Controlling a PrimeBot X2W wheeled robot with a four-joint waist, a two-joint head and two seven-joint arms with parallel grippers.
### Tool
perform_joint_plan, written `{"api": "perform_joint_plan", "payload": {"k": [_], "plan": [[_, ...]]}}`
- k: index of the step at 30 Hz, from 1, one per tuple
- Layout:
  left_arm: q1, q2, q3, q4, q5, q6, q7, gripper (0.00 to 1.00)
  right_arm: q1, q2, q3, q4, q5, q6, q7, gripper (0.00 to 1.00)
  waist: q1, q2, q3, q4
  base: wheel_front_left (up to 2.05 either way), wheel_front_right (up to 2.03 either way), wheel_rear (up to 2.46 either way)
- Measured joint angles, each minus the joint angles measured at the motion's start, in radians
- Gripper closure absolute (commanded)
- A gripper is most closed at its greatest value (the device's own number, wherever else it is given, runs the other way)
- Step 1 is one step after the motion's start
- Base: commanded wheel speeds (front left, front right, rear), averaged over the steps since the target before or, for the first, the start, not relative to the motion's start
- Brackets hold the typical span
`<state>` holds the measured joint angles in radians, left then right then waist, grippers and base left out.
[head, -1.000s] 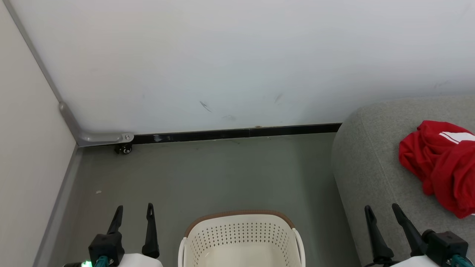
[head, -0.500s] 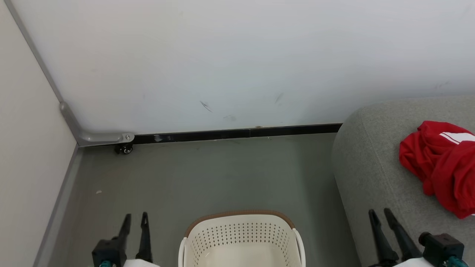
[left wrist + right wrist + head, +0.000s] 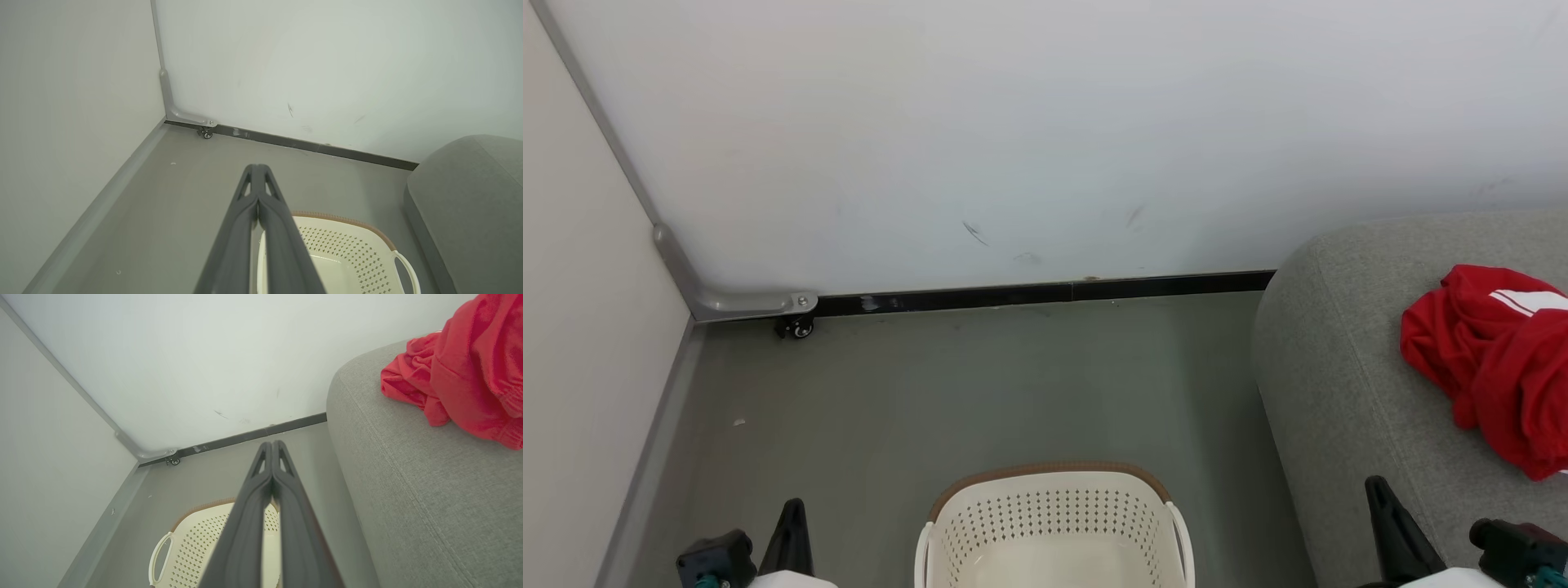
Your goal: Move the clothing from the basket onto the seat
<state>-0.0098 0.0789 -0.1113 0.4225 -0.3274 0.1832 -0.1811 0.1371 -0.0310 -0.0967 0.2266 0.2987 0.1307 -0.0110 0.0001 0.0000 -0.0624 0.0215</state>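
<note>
Both pincers are shut now, with nothing between their fingers. The left pincer (image 3: 257, 179) shows its 2 dark fingers pressed together along their length, and the right pincer (image 3: 271, 453) shows the same. A second ago they stood wide apart, half a second ago they were narrowing, and now the gaps are gone. They have also sunk toward the bottom of the head view, so the arms appear to be drawing back to the robot's body.

The clothing (image 3: 1494, 359) lies as a crumpled red heap with a white striped panel on the grey seat (image 3: 1339, 367), away from its rounded edge and partly cut off by the picture's right border. It has not shifted over that second. I cannot tell whether the heap is 1 garment or 2. The cream basket (image 3: 1049, 471) stands on the floor (image 3: 980, 384) between the pincers, just beside the seat, and the part of its inside that I can see is bare.

To my eye the work is done or nearly so. The cloth is where it belongs, nothing is held, and shutting empty fingers while pulling away looks like going to rest. Only the hidden near part of the basket leaves any doubt.
</note>
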Motion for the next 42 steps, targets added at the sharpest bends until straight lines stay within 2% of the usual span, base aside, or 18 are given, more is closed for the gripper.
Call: {"api": "perform_joint_plan", "payload": {"k": [7,14,20,28,42], "plan": [[-0.023,-0.011,0.028,0.004,-0.104,-0.022,0.043,1.00,-0.033,0.000,-0.003,0.012,0.127,0.000,0.020,1.00,0.0006,0.0000,0.004,-0.002,0.00,0.00,0.00],[-0.041,-0.015,0.061,0.008,-0.207,-0.053,0.084,1.00,-0.041,0.000,-0.019,0.025,0.233,0.000,0.039,1.00,0.0037,0.0000,0.009,-0.004,0.00,0.00,0.00],[-0.044,-0.017,0.080,0.008,-0.291,-0.071,0.115,1.00,-0.068,0.000,-0.024,0.035,0.316,0.000,0.048,1.00,0.0045,0.0000,0.011,-0.006,0.00,0.00,0.00],[-0.058,-0.019,0.101,0.002,-0.402,-0.097,0.146,1.00,-0.081,0.000,-0.027,0.038,0.428,0.000,0.061,1.00,0.0044,0.0000,0.015,-0.008,0.00,0.00,0.00],[-0.061,-0.023,0.132,-0.012,-0.602,-0.146,0.191,1.00,-0.122,0.000,-0.031,0.045,0.629,0.000,0.082,1.00,0.0014,0.0000,0.026,-0.011,0.00,0.00,0.00]]}}
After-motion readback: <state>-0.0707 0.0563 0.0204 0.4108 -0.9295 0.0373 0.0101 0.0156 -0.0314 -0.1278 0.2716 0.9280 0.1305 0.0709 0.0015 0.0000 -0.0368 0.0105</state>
